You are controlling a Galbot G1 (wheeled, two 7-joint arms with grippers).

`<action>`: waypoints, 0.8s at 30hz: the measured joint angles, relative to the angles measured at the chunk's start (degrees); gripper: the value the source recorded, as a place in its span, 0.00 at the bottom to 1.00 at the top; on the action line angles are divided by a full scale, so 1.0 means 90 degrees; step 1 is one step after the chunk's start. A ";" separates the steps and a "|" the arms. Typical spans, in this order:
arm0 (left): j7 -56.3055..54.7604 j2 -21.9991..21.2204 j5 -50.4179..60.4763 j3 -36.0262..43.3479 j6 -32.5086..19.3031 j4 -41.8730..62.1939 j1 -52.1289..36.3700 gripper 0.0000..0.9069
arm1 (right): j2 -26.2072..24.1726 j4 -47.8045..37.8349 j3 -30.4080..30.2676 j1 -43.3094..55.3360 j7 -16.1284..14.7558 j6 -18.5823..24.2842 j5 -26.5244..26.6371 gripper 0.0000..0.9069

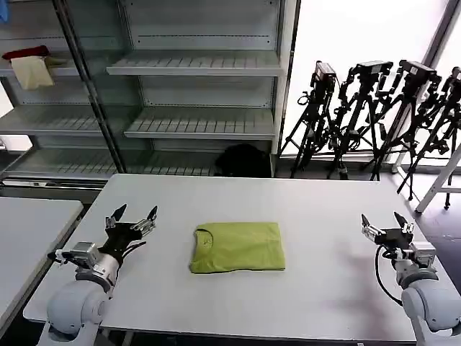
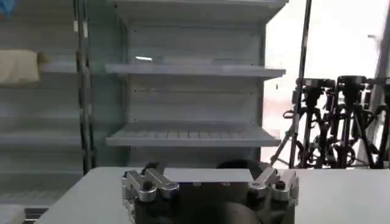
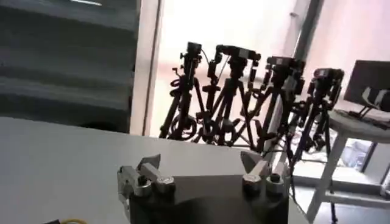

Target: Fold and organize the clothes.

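Both grippers are seen from the head view raised apart above the white table: the left gripper and the right gripper, each with fingers spread and nothing grasped, well clear of the T-shirt. The lime-green shirt lies between them as a flat, soft cotton rectangle, apparently already folded. From the left wrist view, the left gripper is shown released above the smooth tabletop. From the right wrist view, the right gripper is likewise released, its metal fingers parted.
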 measured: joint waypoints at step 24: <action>-0.0160 0.0052 -0.0305 -0.0192 -0.0071 0.0180 0.0083 1.00 | -0.0239 0.0155 0.0406 -0.0209 -0.0281 -0.0176 0.0072 1.00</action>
